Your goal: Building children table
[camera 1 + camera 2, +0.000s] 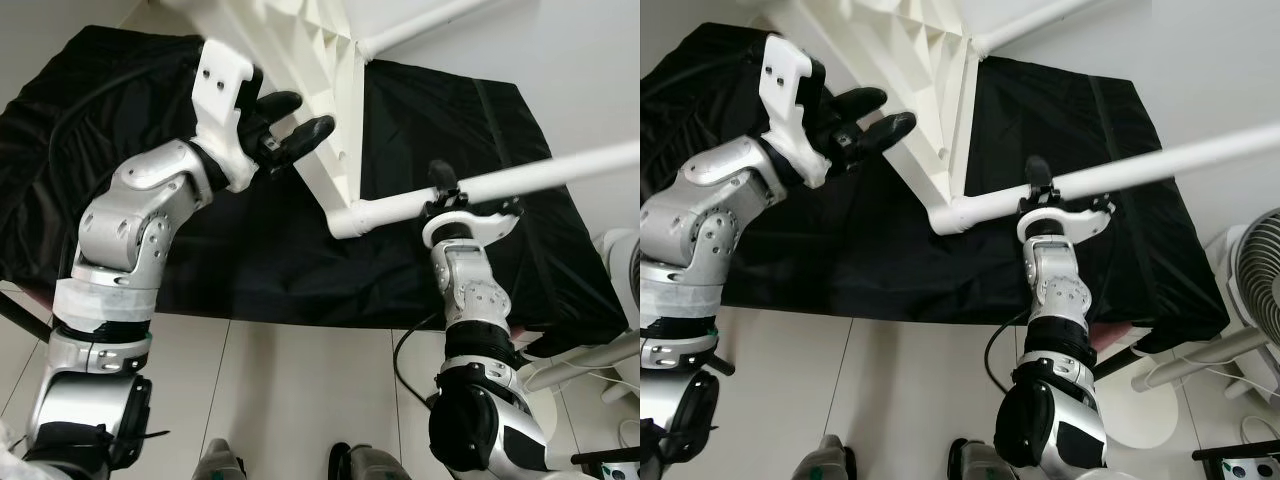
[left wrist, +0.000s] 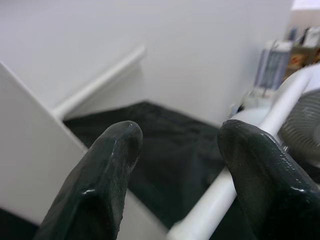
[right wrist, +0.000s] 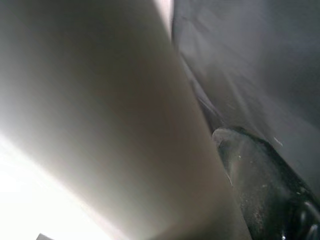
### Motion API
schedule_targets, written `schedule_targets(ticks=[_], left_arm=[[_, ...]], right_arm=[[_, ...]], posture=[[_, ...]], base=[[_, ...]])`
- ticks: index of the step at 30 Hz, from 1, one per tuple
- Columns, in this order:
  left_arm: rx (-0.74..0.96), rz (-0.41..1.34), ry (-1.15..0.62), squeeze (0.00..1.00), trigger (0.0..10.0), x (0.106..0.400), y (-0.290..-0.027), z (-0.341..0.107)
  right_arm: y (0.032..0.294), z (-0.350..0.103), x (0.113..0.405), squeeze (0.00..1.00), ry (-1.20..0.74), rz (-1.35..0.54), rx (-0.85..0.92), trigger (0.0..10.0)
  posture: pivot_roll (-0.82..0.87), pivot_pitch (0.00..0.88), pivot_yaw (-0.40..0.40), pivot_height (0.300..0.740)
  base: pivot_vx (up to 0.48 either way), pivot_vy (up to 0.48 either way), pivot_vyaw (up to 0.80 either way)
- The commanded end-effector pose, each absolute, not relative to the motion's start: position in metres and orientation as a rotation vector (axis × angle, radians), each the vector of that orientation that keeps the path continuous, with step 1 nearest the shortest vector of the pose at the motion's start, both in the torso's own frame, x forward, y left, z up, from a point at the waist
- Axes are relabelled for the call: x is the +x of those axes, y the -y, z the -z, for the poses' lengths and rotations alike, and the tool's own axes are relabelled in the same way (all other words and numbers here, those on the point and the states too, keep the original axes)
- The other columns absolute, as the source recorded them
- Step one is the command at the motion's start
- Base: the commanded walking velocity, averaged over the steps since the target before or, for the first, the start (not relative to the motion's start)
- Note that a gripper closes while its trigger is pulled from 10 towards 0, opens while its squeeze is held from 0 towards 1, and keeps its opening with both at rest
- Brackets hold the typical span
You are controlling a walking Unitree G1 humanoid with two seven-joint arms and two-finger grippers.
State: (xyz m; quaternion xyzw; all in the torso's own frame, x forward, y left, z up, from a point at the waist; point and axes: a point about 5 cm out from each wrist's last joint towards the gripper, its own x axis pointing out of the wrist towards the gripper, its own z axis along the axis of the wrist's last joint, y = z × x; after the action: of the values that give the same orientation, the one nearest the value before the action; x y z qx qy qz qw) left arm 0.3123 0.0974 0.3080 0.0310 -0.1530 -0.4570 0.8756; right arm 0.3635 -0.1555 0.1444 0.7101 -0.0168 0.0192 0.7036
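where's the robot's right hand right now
In the left eye view, the right hand is on the robot's right, closed around the white table leg near its joint with the white tabletop, above the black cloth.

Left gripper [image 1: 297,117] raised, jaws apart; right gripper [image 1: 452,192] level, jaws clamped.

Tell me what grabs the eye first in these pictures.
The white table top stands tipped on its edge over the black cloth, ribbed underside showing. The right gripper is clamped on a long white table leg that runs to the top's corner. The left gripper hovers open beside the top's underside.
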Motion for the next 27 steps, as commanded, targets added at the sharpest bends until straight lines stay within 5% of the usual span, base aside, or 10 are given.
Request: schedule_targets(ticks=[1,8,13,27], left_arm=[[0.066,1.012,0.307,0.00,10.0,0.305,-0.092,-0.308],[0.072,1.047,0.285,0.00,10.0,0.301,-0.091,-0.306],[0.178,1.171,-0.019,0.00,10.0,0.288,-0.094,-0.259],[0.275,1.080,-0.030,0.00,10.0,0.301,-0.098,-0.256]], right_arm=[[0.112,-0.124,0.358,0.00,-0.115,-0.104,1.608,10.0],[0.111,-0.123,0.358,0.00,-0.117,-0.128,1.613,10.0],[0.112,-0.122,0.361,0.00,-0.083,-0.178,1.616,10.0],[0.132,-0.108,0.338,0.00,0.131,-0.253,1.935,10.0]], posture=[[0.11,0.121,-0.048,0.740],[0.12,0.125,-0.052,0.740],[0.13,0.138,-0.059,0.740],[0.16,0.146,-0.047,0.740]], base=[[0.000,0.000,0.00],[0.000,0.000,0.00],[0.000,0.000,0.00],[0.000,0.000,0.00]])
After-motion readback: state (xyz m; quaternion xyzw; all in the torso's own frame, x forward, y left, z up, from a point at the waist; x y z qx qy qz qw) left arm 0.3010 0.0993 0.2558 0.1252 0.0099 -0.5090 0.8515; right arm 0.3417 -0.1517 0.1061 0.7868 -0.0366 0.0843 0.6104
